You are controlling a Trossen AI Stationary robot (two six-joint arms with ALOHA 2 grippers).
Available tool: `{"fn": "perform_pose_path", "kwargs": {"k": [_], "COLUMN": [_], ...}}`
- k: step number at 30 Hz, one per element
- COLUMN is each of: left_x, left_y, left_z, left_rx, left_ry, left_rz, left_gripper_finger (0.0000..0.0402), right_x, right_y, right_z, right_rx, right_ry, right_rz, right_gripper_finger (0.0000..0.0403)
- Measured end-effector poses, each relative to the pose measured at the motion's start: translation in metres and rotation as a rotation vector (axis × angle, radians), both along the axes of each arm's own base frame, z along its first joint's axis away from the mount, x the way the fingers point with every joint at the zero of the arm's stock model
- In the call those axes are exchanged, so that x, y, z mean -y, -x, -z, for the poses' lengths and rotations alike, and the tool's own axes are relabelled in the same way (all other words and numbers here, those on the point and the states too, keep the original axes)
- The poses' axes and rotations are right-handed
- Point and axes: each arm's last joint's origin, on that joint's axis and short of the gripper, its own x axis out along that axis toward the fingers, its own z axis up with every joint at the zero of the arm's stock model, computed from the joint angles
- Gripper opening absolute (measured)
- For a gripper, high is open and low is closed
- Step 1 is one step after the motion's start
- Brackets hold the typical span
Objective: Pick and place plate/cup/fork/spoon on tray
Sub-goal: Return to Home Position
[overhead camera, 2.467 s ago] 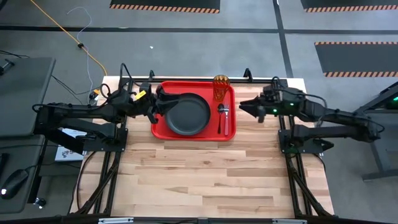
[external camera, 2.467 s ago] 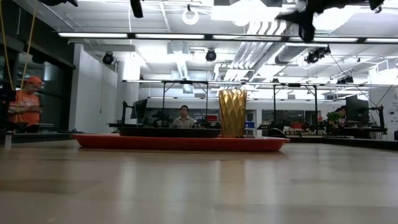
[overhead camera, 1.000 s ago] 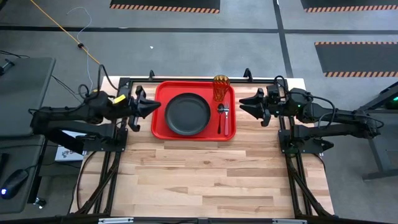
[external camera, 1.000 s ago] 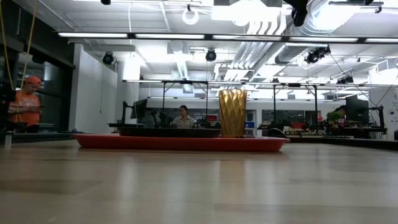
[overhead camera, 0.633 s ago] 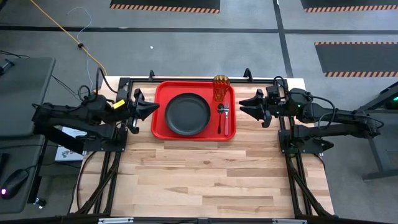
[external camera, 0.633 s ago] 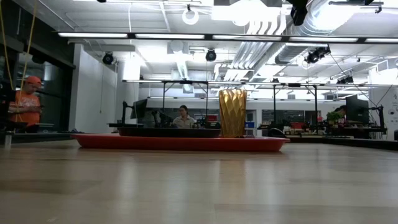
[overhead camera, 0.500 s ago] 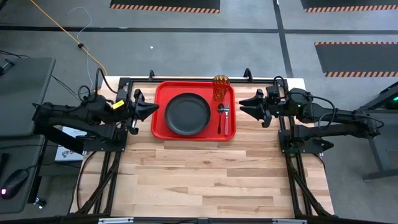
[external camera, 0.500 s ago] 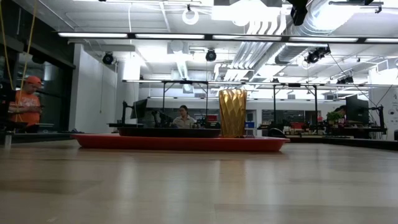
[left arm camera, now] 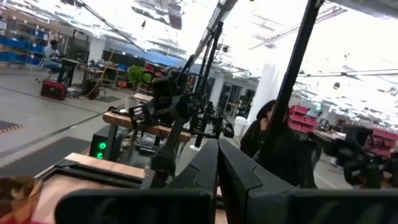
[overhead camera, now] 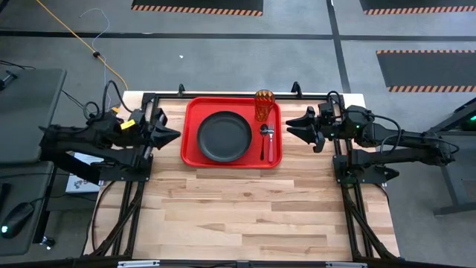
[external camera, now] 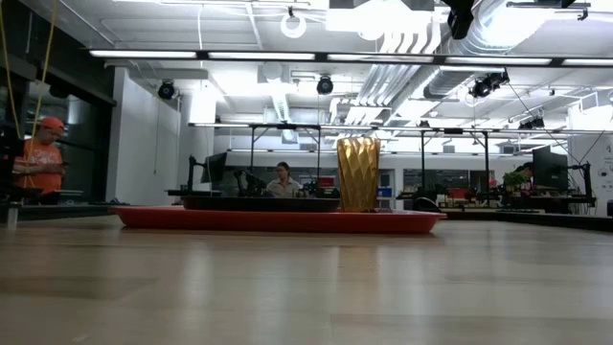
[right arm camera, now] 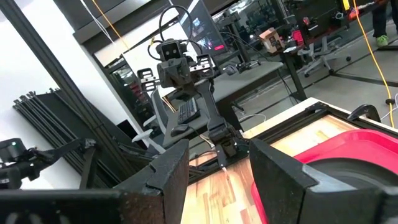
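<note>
- Four task pieces sit on the red tray [overhead camera: 190, 152], which lies at the far middle of the wooden table [overhead camera: 245, 216].
- Filling the tray's left and centre is the dark plate [overhead camera: 224, 137], lying flat.
- At the tray's far right corner the amber cup [overhead camera: 264, 105] stands upright, just beside the plate's rim.
- Along the tray's right side lie the spoon [overhead camera: 264, 139] and the fork [overhead camera: 271, 145], side by side and close together, just right of the plate.
- Off the tray's left edge the left gripper [overhead camera: 173, 134] hovers, apart from it, its fingers [left arm camera: 205, 163] pressed together and holding nothing.
- Off the tray's right edge the right gripper [overhead camera: 290, 127] waits, its fingers [right arm camera: 171, 171] spread apart and empty.
- Beyond the table, in the low view, a person [external camera: 282, 179] sits in the room behind.
</note>
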Motion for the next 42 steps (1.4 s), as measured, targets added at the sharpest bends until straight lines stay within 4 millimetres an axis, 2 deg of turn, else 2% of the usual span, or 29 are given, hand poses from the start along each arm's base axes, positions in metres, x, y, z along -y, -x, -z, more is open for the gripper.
{"fn": "perform_pose_path", "kwargs": {"k": [9,11,18,23,32,36,42], "left_x": [-0.003,-0.003,-0.003,-0.005,-0.007,-0.009,-0.011], "left_y": [0.035,0.038,0.039,0.043,0.051,0.047,0.041], "left_z": [0.004,0.012,0.053,0.072,0.095,0.105,0.117], "left_rx": [0.004,0.013,0.029,0.087,0.117,0.095,0.169], "left_ry": [-0.058,-0.074,-0.061,-0.033,-0.005,0.006,0.030], "left_rz": [0.023,0.035,0.040,0.026,0.051,0.042,0.048], "left_gripper_finger": [0.0000,0.0000,0.0000,0.0000,0.0000,0.0000,0.0000], "right_x": [0.000,0.000,0.000,0.000,0.000,0.000,0.000], "right_y": [0.000,0.000,0.000,0.000,0.000,0.000,0.000], "right_z": [0.000,0.000,0.001,0.001,0.003,0.004,0.005], "right_rx": [0.000,0.000,-0.007,-0.009,-0.030,-0.044,-0.051], "right_ry": [0.000,0.000,-0.002,-0.002,-0.005,-0.008,-0.009], "right_rz": [0.000,0.000,0.001,0.001,0.001,0.001,0.001], "right_gripper_finger": [0.0161,0.0161,0.0161,0.0161,0.0161,0.0161,0.0161]}}
